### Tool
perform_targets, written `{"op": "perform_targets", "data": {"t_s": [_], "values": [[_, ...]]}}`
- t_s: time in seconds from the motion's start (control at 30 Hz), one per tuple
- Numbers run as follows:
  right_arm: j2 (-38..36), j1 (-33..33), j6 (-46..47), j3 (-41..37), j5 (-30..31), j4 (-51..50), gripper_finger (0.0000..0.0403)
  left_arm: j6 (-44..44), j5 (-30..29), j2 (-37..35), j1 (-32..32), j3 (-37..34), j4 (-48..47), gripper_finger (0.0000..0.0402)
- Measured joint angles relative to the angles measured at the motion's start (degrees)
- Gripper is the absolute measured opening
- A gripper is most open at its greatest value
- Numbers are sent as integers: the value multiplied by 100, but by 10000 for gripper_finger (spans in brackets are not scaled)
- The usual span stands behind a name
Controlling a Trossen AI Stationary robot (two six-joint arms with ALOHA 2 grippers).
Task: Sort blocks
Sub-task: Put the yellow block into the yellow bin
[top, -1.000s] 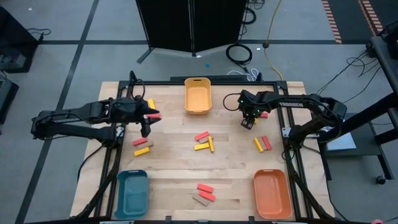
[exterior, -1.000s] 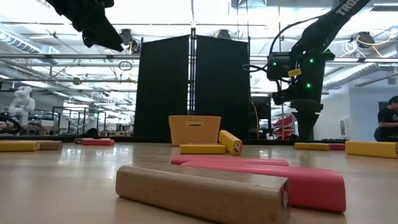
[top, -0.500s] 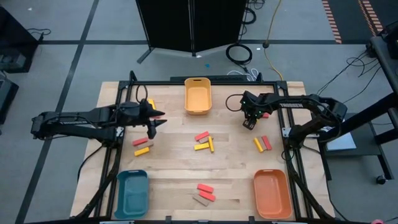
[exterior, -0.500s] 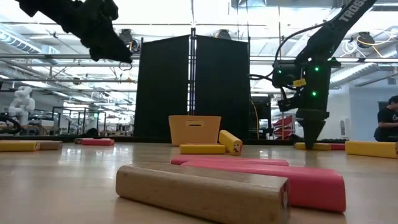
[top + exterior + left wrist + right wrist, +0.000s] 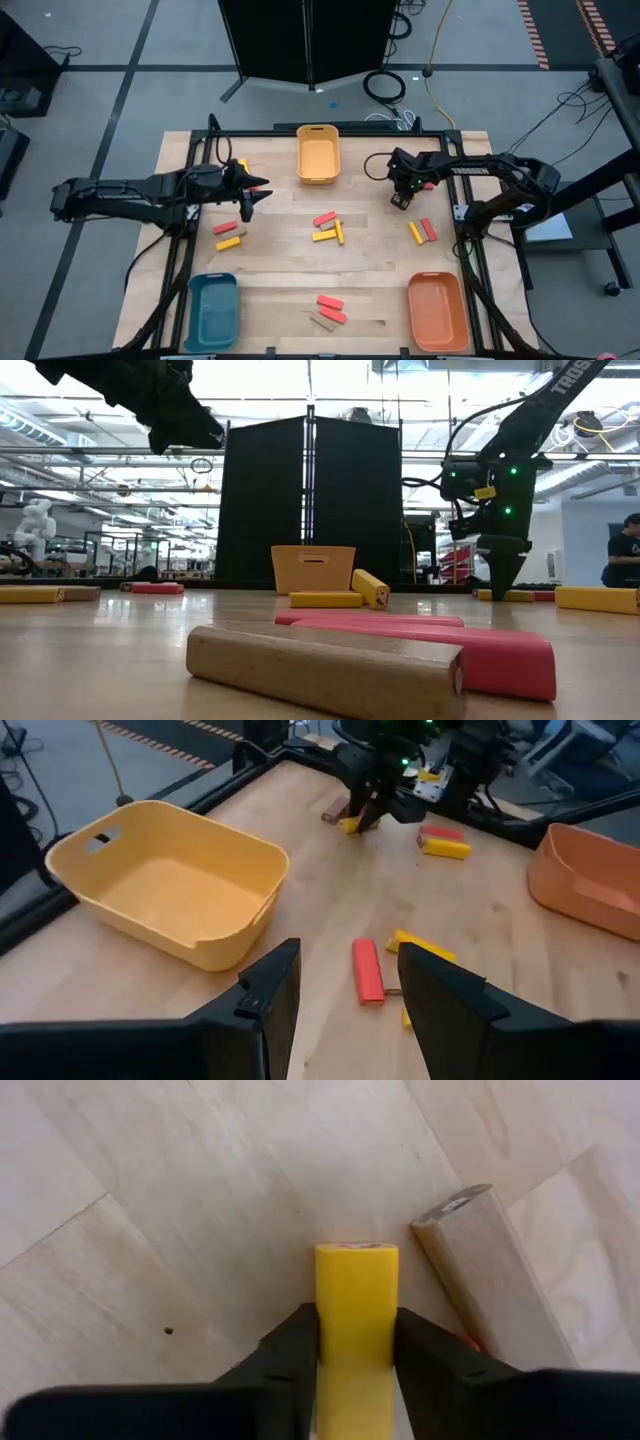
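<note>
Right end effector (image 5: 357, 1342) has dropped and pinched the yellow block (image 5: 356, 1310) — pick begun; left end effector (image 5: 340, 982) hovers part-open, empty.

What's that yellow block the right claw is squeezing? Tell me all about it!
The yellow block is a small, smooth, painted bar with a flat end. It lies on the wooden table, pinched between the right gripper's two dark fingers. A plain tan block lies right beside it, angled away.
</note>
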Motion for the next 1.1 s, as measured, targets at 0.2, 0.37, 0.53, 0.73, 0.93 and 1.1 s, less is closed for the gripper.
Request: {"op": "perform_targets", "data": {"t_s": [0.2,0.37,0.53,0.73,0.93,1.1], "values": [[2,72,18,4,25,-43,69,635,-900,48,-418,-604,1526,166],[-91,73,239,8,-62,-120,69,1355,-860,46,-472,-1166,3186,166],[-492,116,702,251,-331,-486,69,1815,-835,46,-405,-1233,3570,166],[-944,320,1113,993,-678,-609,70,1468,-875,43,-370,-1233,2878,166],[-439,624,1419,2431,-677,-73,69,951,-1564,33,-369,-1233,1665,166],[758,697,1208,3835,-597,221,71,1197,-1997,-28,-367,-1231,1669,166]]}}
